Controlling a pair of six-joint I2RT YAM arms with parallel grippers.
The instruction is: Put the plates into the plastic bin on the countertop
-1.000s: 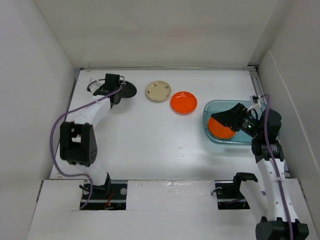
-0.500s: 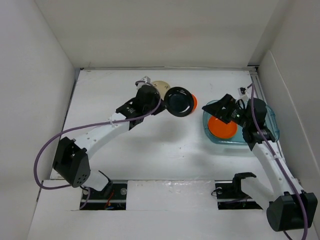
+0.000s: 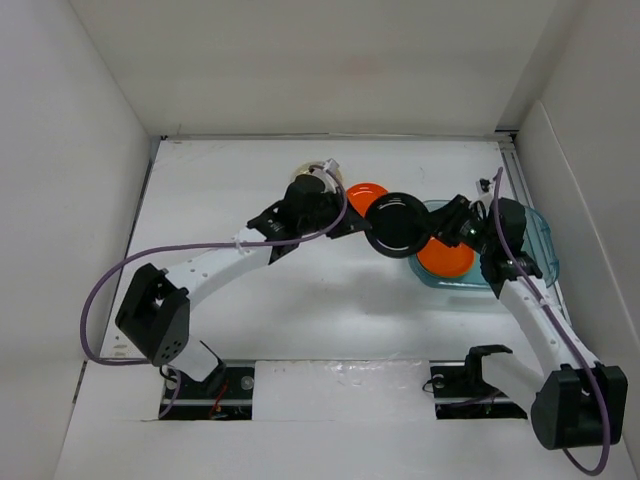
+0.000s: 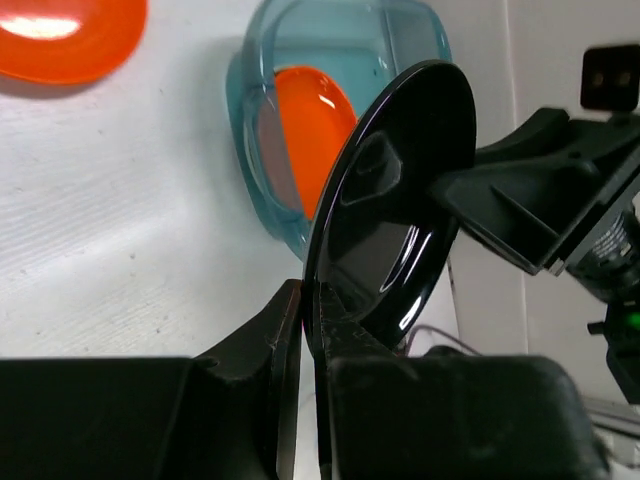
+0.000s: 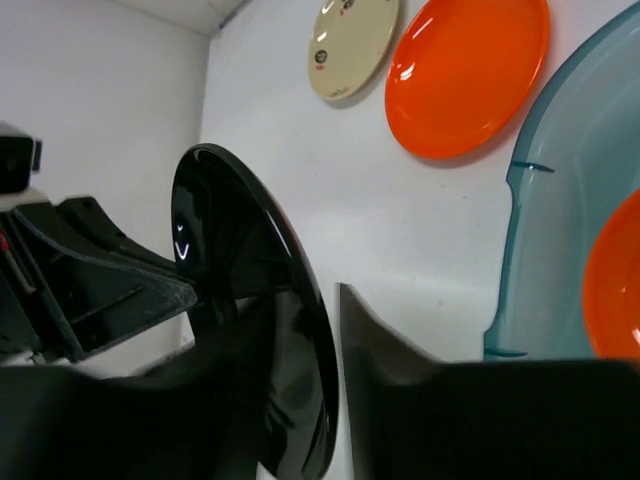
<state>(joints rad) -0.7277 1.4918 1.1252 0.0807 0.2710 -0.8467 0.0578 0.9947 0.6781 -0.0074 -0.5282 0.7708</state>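
My left gripper is shut on the lower rim of a glossy black plate, which is held tilted in the air at the left edge of the teal plastic bin. My right gripper straddles the opposite rim of that black plate. Its jaws are open, with a gap showing between one finger and the plate. An orange plate lies inside the bin. On the white countertop a second orange plate and a cream plate lie flat behind the arms.
White walls close in the countertop at the back and on both sides. The left arm stretches diagonally across the middle, its purple cable looping to the left. The bin stands near the right wall.
The left arm has swung from the far left rear across to the bin with the black plate. The right gripper has come down from above the bin to the plate, its jaws narrowing.
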